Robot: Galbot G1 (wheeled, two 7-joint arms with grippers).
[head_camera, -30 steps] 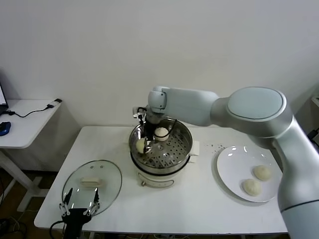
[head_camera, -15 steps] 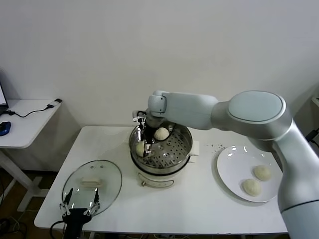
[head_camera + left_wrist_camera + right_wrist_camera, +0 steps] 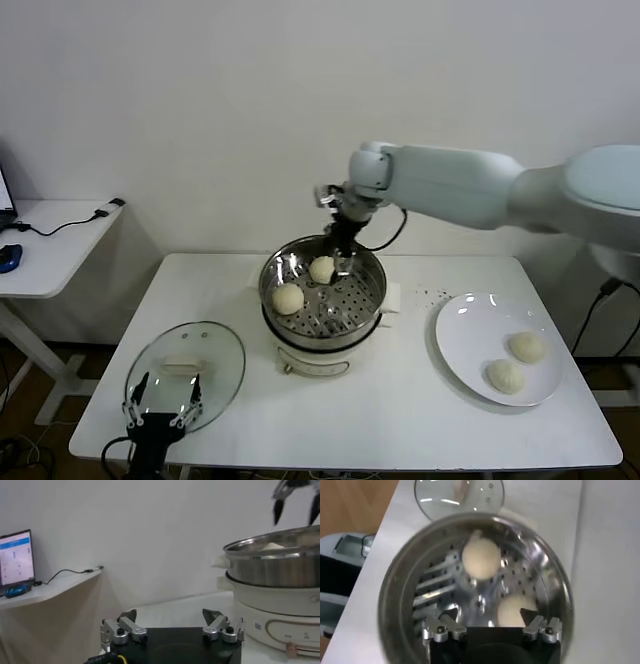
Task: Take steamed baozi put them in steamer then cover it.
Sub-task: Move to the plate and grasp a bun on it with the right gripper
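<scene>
A white table (image 3: 380,420) fills the lower half of the head view, with a shiny steel steamer (image 3: 372,293) on a white cooker base (image 3: 318,358) at its centre. Two cream-white baozi lie on the steamer's perforated floor: one (image 3: 288,298) toward the left side, one (image 3: 322,269) nearer the back rim. Above the back rim, upper centre of the frame, hangs the right gripper (image 3: 342,246), its dark fingers spread apart and holding nothing; the right wrist view looks straight down into the basket at both buns between the parted fingers (image 3: 438,628). At the right of the head view a flat white plate (image 3: 462,330) carries the other two baozi (image 3: 526,347) (image 3: 505,376), lying close together. At lower left the clear glass cover (image 3: 222,375) rests flat on the table, its white handle (image 3: 183,367) at its middle. The left gripper (image 3: 160,408) sits at the bottom left edge, just in front of the cover, fingers apart and empty.
</scene>
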